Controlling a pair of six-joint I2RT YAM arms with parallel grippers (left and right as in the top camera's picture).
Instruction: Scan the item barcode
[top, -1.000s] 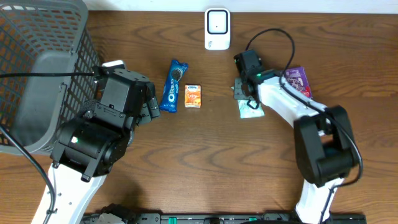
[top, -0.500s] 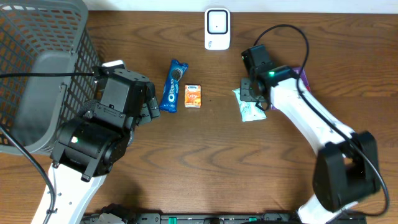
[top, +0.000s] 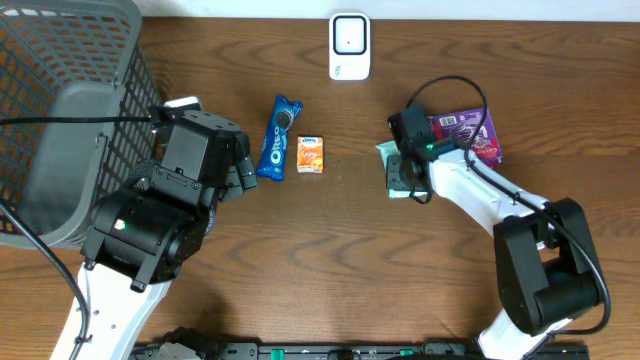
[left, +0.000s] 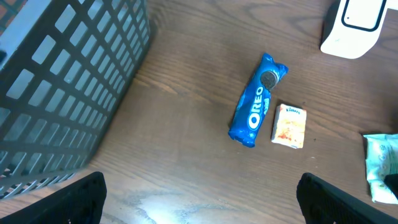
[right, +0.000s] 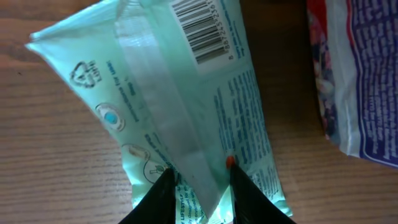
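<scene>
Right claw (right: 198, 177) now part open over mint packet (right: 180, 106), shifted nearer.

Glossy plastic mint packet (right: 186, 106) on matt wood-grain table (right: 56, 162).

You have two arms built of white shells and black joint housings, each showing a small green light, black cables looping off both, and dark fingers on the left gripper (left: 199, 196) and right gripper (right: 199, 186).
</scene>
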